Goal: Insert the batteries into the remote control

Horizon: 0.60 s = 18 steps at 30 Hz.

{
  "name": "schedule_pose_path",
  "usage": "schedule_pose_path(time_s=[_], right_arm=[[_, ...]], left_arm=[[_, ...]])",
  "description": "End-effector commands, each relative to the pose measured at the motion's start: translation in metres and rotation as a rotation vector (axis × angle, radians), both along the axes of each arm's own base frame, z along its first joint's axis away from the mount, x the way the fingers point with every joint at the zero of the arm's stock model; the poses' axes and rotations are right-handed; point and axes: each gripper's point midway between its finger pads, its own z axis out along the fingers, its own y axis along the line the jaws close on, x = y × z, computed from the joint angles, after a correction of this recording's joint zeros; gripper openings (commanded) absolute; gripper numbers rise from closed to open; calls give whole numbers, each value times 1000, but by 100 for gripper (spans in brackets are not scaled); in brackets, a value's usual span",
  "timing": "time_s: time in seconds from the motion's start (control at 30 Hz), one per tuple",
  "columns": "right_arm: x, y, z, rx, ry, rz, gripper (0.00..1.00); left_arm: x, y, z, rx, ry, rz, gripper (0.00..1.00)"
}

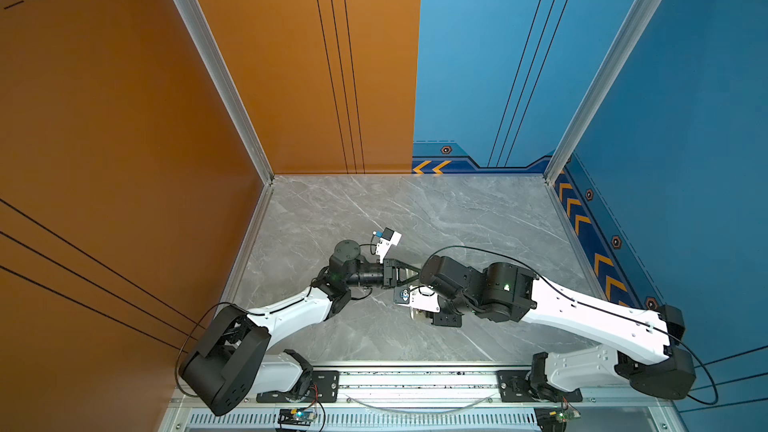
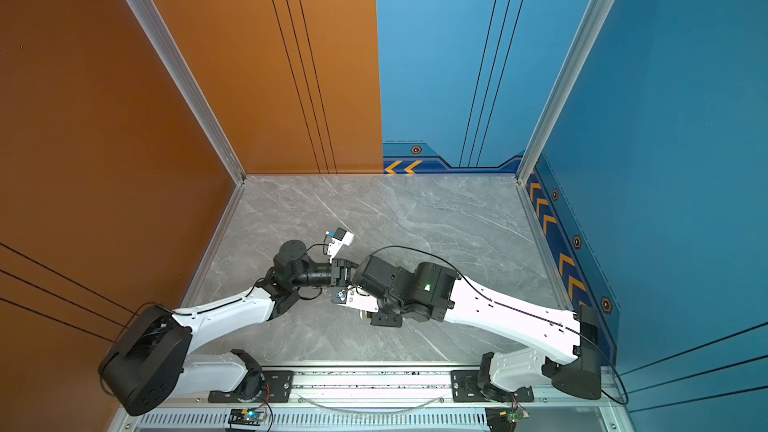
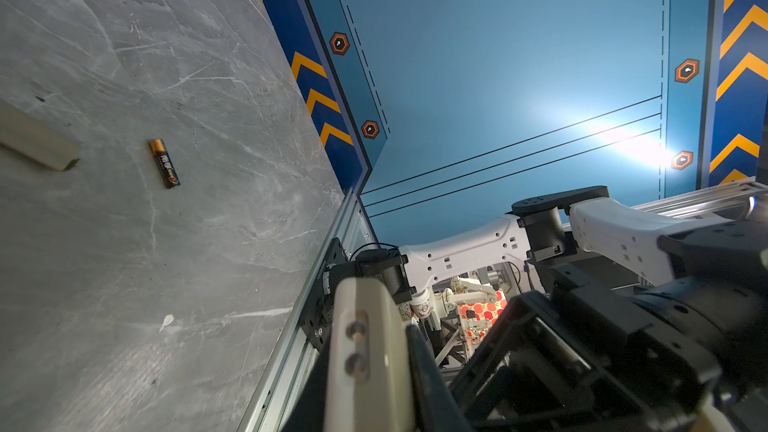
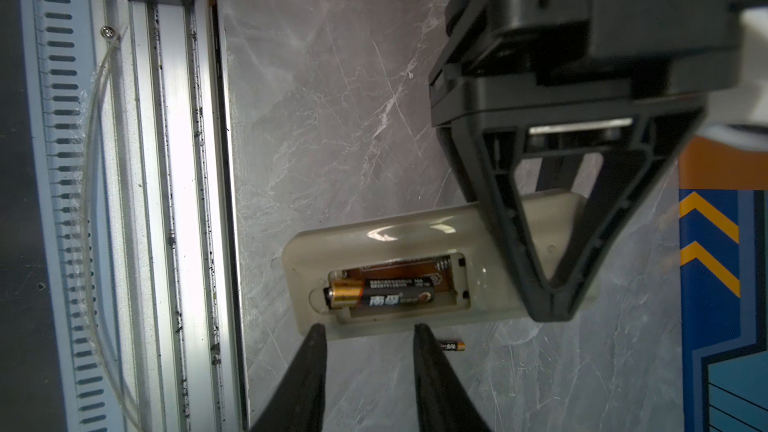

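Note:
The remote control (image 4: 395, 234), a pale slim handset, is held above the table with its back toward the right wrist camera. Its battery bay is uncovered, and one of the batteries (image 4: 382, 295) lies inside with its copper end toward the rail. My left gripper (image 4: 548, 305) is shut on the remote's other end; in the left wrist view the remote (image 3: 361, 367) stands between its fingers (image 3: 415, 367). My right gripper (image 4: 369, 326) is open just off the remote's long edge, with nothing between its fingers. A second battery (image 4: 453, 345) (image 3: 164, 163) lies loose on the marble table below.
A pale flat piece (image 3: 37, 143) lies on the table near the loose battery. The aluminium rail (image 4: 174, 160) runs along the table's front edge. In both top views the two wrists (image 1: 405, 275) (image 2: 349, 274) meet at the middle front of the table, hiding the remote.

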Motion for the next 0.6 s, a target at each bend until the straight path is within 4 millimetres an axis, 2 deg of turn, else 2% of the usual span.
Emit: schedule_pose_path(time_s=[0.0, 0.57], right_arm=[[-4, 4, -6, 1, 45, -12, 33], [4, 6, -19, -29, 58, -60, 29]], left_arm=[[4, 2, 16, -20, -58, 16, 0], [5, 4, 18, -24, -60, 19, 0]])
